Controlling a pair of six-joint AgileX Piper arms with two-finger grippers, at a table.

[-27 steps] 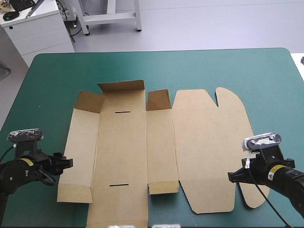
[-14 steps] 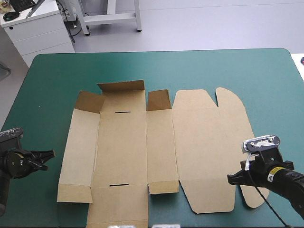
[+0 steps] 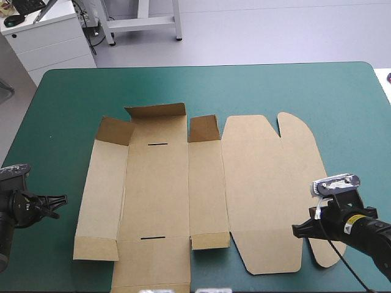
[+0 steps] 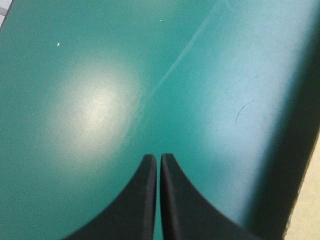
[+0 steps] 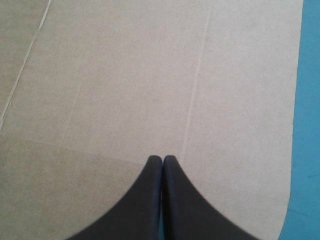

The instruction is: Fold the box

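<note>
The brown box [image 3: 201, 183] lies as a cut sheet in the middle of the teal-green cover, its lid panel [image 3: 269, 183] flat on the right. Small flaps [image 3: 156, 113] at its far left end stand raised. My left gripper [image 3: 63, 199] is shut and empty, low over the cover just left of the box's left wall. In the left wrist view the fingers [image 4: 159, 158] meet over bare cover, with a sliver of box [image 4: 306, 215] to one side. My right gripper [image 3: 295, 229] is shut at the lid's near right part. Its fingers [image 5: 162, 159] meet just over the board [image 5: 150, 75], holding nothing.
The table's left edge [image 3: 13, 152] runs close behind my left arm. Its right edge [image 3: 382, 91] lies beyond the lid. A strip of cover [image 5: 307, 125] shows beside the board in the right wrist view.
My left gripper drew back to the left, away from the box's left wall, and its fingers came together. The right arm and the box stayed where they were.
</note>
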